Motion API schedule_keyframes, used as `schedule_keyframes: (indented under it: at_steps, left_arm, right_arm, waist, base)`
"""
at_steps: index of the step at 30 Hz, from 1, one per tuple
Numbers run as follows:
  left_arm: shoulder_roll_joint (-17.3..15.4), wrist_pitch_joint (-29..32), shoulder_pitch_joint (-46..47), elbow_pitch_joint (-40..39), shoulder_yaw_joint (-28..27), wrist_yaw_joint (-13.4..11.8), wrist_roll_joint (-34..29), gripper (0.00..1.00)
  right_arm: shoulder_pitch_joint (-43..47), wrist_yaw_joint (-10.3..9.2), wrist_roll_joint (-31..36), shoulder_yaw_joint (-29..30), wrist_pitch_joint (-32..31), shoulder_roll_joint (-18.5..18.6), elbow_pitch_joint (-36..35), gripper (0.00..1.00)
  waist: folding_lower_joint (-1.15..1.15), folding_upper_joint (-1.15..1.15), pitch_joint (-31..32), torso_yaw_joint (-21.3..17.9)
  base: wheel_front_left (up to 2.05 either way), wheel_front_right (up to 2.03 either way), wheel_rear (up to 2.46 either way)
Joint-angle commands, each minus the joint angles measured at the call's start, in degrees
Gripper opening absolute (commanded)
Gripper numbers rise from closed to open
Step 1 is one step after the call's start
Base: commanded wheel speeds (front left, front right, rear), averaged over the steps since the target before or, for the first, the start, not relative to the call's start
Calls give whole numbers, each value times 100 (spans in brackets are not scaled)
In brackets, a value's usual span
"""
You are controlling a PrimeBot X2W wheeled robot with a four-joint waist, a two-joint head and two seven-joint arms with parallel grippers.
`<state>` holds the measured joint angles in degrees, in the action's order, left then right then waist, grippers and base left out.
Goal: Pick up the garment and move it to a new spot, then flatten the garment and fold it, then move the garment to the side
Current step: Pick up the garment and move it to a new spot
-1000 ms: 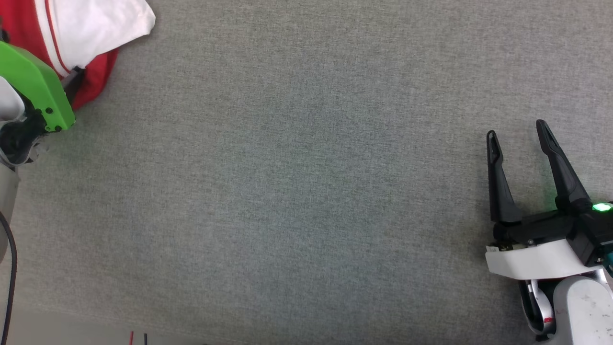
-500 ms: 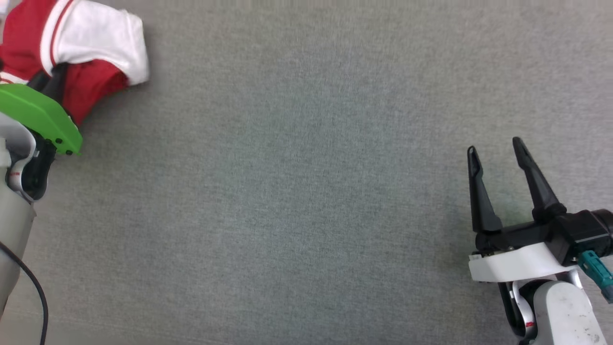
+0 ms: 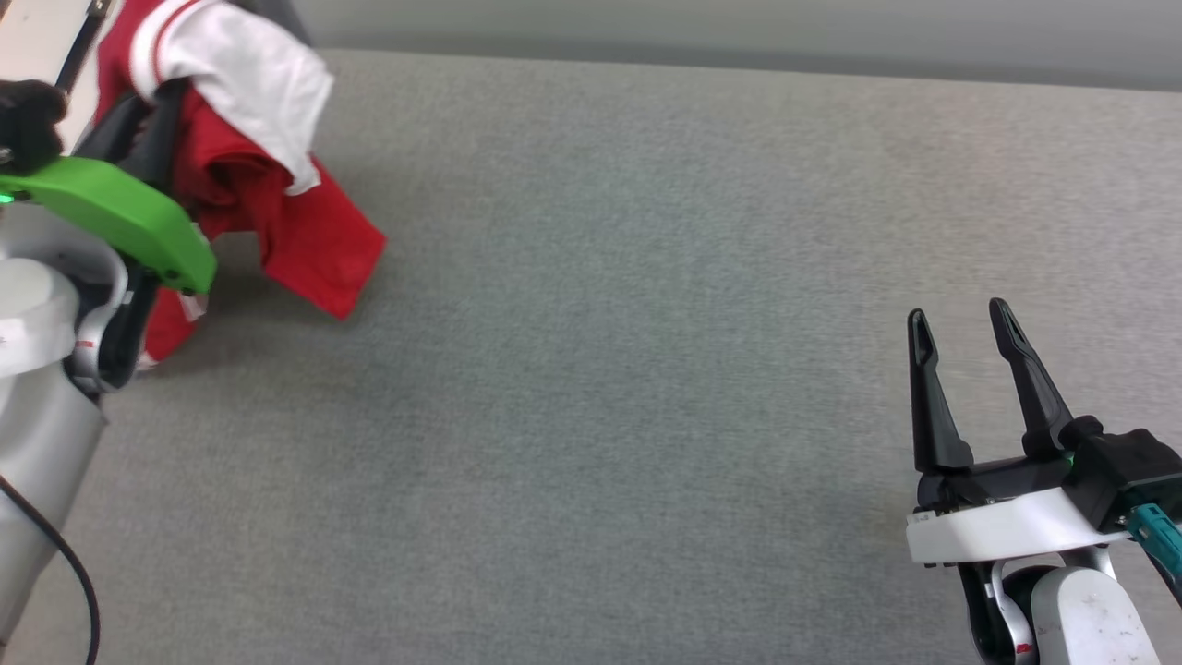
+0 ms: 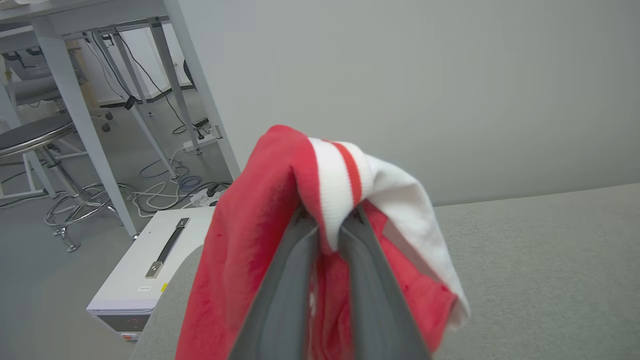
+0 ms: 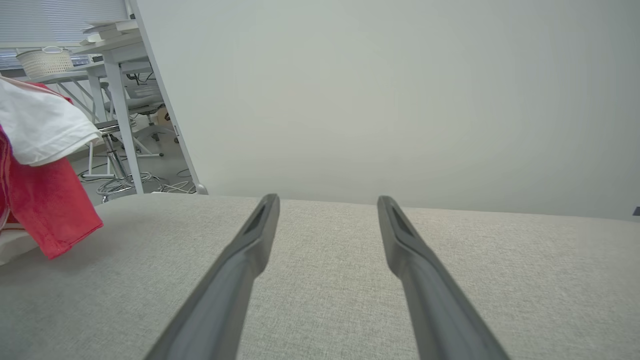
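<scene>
L gripper [image 4: 327, 219] is pinched shut on the shirt [image 4: 240, 250], w/ a white-and-red stripe bit squeezed between its jaws. The shirt is red w/ a white sleeve (all bunched up) and hangs down both sides of those jaws, over the gray table [image 3: 600, 388]. R gripper [image 3: 958, 319] has jaws wide apart, well away from the shirt.

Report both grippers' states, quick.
Left gripper: closed on the garment, pinching its striped trim.
Right gripper: open, holding nothing.
</scene>
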<state>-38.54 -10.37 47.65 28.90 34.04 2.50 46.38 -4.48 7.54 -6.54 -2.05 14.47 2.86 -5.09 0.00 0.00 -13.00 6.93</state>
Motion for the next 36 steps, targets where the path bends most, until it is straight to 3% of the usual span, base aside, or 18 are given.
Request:
schedule_keyframes:
  at_steps: [1,7,15,25,34,35,36]
  left_arm:
    - [44,46,-80,-208,48,-91,-71,0]
    - [314,244,-27,-1012,220,-432,-203,0]
    - [1080,-41,316,-1214,535,-768,-606,0]
    - [2462,-247,-788,-369,1705,-717,-812,0]
    - [3190,-57,-1568,728,2723,-428,-1010,0]
    - [3234,-46,-1595,818,2769,-397,-1005,33]
    - [3283,-43,-1609,913,2830,-365,-1017,100]
  right_arm:
    - [83,-5,-72,27,51,3,-5,100]
    - [87,-5,-188,116,52,3,19,100]
    - [94,-5,-235,276,52,2,32,100]
    - [119,-5,-278,395,52,2,69,100]
    - [168,-5,-215,439,52,2,143,100]
    - [170,-5,-214,422,52,2,159,100]
    - [177,-5,-211,407,52,2,180,100]
  waist:
    - [0,0,302,-323]
    - [0,0,430,-680]
    - [0,0,473,-1168]
    - [0,0,479,-1616]
    - [0,0,510,-1574]
    - [0,0,517,-1557]
    - [0,0,527,-1522]
  base:
    - [0,0,0]
    - [0,0,0]
    - [0,0,0]
    - [0,0,0]
    - [0,0,0]
    - [0,0,0]
    - [0,0,0]
